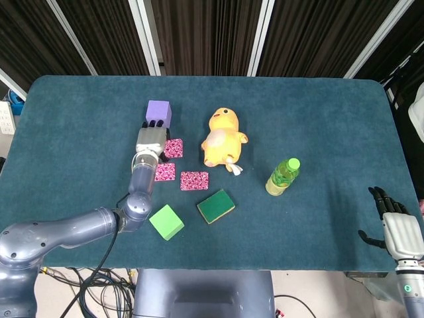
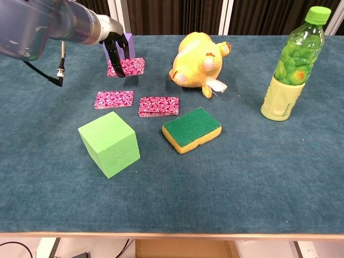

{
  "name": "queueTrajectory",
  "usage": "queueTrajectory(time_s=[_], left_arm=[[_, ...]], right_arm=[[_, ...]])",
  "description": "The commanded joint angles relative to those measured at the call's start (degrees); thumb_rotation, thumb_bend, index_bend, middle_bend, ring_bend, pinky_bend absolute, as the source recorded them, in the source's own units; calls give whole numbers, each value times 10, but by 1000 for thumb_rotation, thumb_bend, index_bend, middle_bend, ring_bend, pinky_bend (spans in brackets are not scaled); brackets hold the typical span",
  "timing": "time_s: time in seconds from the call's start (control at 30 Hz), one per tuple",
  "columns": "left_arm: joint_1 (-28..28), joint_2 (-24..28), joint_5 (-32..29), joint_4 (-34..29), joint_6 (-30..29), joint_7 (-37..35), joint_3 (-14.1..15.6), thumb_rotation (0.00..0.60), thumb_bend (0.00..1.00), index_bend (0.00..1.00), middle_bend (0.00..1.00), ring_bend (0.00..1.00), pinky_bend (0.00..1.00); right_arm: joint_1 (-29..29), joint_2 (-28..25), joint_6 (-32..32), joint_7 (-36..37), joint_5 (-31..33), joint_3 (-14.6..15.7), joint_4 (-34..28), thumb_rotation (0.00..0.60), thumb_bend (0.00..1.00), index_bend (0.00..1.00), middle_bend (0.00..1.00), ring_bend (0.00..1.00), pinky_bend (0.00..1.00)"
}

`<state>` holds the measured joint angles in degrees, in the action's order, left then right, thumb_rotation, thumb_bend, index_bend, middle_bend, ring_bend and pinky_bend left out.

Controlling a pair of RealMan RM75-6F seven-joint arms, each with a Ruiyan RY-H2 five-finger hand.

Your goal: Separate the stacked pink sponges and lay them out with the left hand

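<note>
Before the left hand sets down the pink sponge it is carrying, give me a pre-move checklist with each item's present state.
1. Left hand holds the lifted pink sponge: ok, fingers are on its left edge.
2. The other two pink sponges lie flat and apart on the table: ok, the left one and the right one show a gap between them.
3. Free cloth to lay the lifted sponge: ok, bare table shows left of the hand.
4. Clearance from the purple cube: not ok, the hand is right against it.
5. Clearance from the yellow plush duck: ok, a gap shows.
6. Right hand out of the way: ok, at the table's near right edge.
</note>
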<state>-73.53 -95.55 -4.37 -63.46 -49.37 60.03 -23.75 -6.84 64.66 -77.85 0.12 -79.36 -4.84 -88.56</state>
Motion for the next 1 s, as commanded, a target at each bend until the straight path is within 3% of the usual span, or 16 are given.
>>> queueTrajectory(time_s=[0.03,0.43,1.0], left_arm=[[-14,-20,0,37,25,-2,-2,600,244,477,142,0,0],[-50,-97,19,171,93,-18,-2,600,244,477,142,0,0],[-61,-110,-11,176,87,10,-5,600,220,443,125,0,0]], right_arm=[[0,0,1,3,1,-1,2,600,187,4,76,161,217],[-1,-1,7,19,11,-5,11,600,186,4,76,161,216],[2,-4,2,26,5,-5,10,600,186,5,76,161,216]])
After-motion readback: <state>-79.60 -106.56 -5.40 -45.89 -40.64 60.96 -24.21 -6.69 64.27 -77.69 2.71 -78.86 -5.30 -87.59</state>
